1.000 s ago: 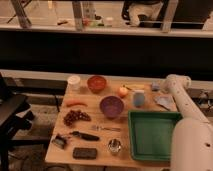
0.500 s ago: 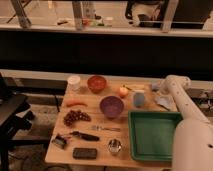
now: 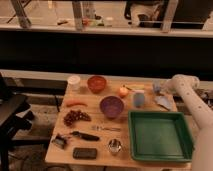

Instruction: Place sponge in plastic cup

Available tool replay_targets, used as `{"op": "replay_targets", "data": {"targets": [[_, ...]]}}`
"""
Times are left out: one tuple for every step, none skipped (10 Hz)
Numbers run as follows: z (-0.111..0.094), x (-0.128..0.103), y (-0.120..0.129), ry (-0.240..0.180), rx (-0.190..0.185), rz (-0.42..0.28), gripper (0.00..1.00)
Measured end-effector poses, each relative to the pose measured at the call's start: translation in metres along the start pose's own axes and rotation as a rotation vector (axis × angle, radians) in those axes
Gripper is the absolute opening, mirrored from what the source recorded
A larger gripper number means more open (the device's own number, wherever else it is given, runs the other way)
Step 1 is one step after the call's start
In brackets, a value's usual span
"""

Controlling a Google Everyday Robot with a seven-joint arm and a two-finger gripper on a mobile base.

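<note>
The sponge [image 3: 157,88] is a small light-blue block at the table's far right edge. The plastic cup [image 3: 138,99] is a small light-blue cylinder standing upright to the sponge's left and a little nearer, beside the purple bowl [image 3: 111,106]. My gripper [image 3: 161,89] reaches in from the right on the white arm [image 3: 186,86] and sits right at the sponge. I cannot tell whether it touches or holds the sponge. The cup looks empty.
A flat grey-blue piece [image 3: 163,103] lies just in front of the sponge, and a flat yellow piece [image 3: 135,87] lies behind the cup. A green tray [image 3: 159,135] fills the near right. An apple [image 3: 123,91], orange bowl [image 3: 96,83], white cup [image 3: 74,81], carrot [image 3: 76,103], grapes [image 3: 76,117] and metal cup [image 3: 115,146] stand around.
The arm's end has shifted slightly left and up. The objects on the table have not moved.
</note>
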Motion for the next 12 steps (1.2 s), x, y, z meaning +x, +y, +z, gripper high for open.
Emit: {"op": "replay_targets", "data": {"targets": [[-0.011, 0.01, 0.001, 0.001, 0.015, 0.006, 0.0], [-0.026, 0.017, 0.001, -0.005, 0.029, 0.018, 0.0], [-0.034, 0.018, 0.004, -0.015, 0.029, 0.024, 0.0], [-0.045, 0.018, 0.01, -0.026, 0.019, 0.03, 0.0], [-0.057, 0.016, 0.022, -0.04, -0.005, 0.035, 0.0], [-0.071, 0.01, 0.033, -0.054, -0.029, 0.037, 0.0], [-0.083, 0.002, 0.04, -0.071, -0.047, 0.035, 0.0], [-0.098, -0.01, 0.044, -0.091, -0.058, 0.026, 0.0], [-0.116, -0.022, 0.049, -0.115, -0.063, 0.013, 0.0], [-0.133, -0.033, 0.051, -0.135, -0.06, -0.005, 0.0], [-0.149, -0.049, 0.05, -0.164, -0.054, -0.032, 0.0], [-0.159, -0.066, 0.045, -0.2, -0.047, -0.061, 0.0]]}}
